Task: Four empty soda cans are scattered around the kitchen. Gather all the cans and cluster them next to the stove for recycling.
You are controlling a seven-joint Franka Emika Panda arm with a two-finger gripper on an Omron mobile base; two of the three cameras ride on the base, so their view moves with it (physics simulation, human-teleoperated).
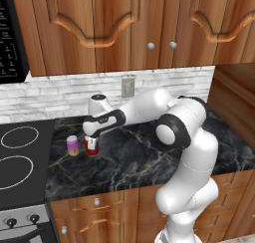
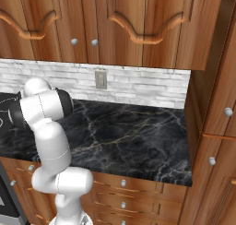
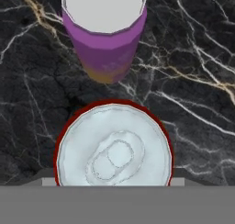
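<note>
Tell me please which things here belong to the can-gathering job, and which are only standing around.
Belong to the job:
red can, under the gripper
pink-purple can, upright beside it

Only around:
stove, left of both cans
wall outlet
upper cabinets
microwave

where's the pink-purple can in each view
Left base view: pink-purple can stands on the black marbled counter, left of the red can under the gripper, near the stove.
Right base view: not in it.
Hand view: top centre, beyond the red can's silver top.
Shared landmark: the black marbled counter.
</note>
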